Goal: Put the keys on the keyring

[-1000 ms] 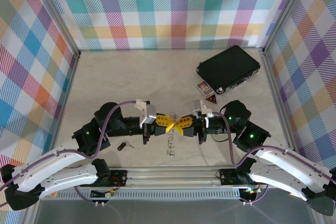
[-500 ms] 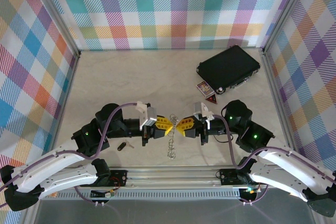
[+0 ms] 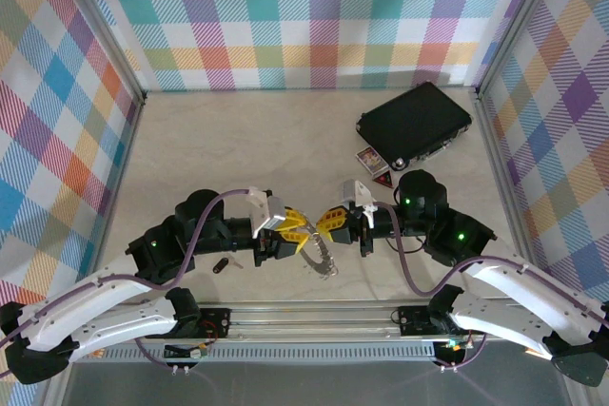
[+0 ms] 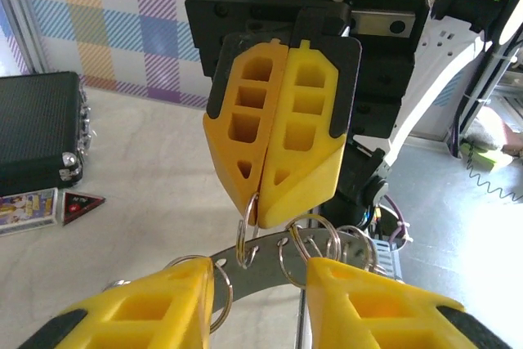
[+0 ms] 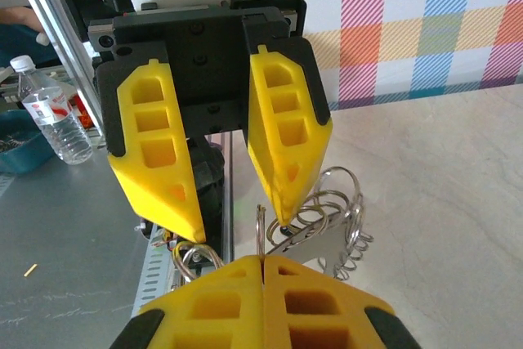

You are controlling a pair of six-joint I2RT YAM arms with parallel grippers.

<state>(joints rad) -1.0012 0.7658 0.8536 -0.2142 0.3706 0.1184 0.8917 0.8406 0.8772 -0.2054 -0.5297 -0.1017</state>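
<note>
Key first: a tiny thing with a chunky black head and a short silver blade. It lies alone on the desk near the front edge, left of where the two arms meet and apart from both claws. Just right of it is the keyring, a curved silvery strip punched with holes, with several thin wire rings looped through it. The right claw has its yellow fingers pressed together on one of those rings, and the whole bunch dangles from that pinch. The left claw faces it tip to tip with its fingers spread. The strip and rings pass through the gap between them, and I cannot tell whether they touch. Farther back on the right, a small printed box and a red triangular piece lie side by side. Beyond them sits a black case. It is closed, so whatever it holds is hidden.
</note>
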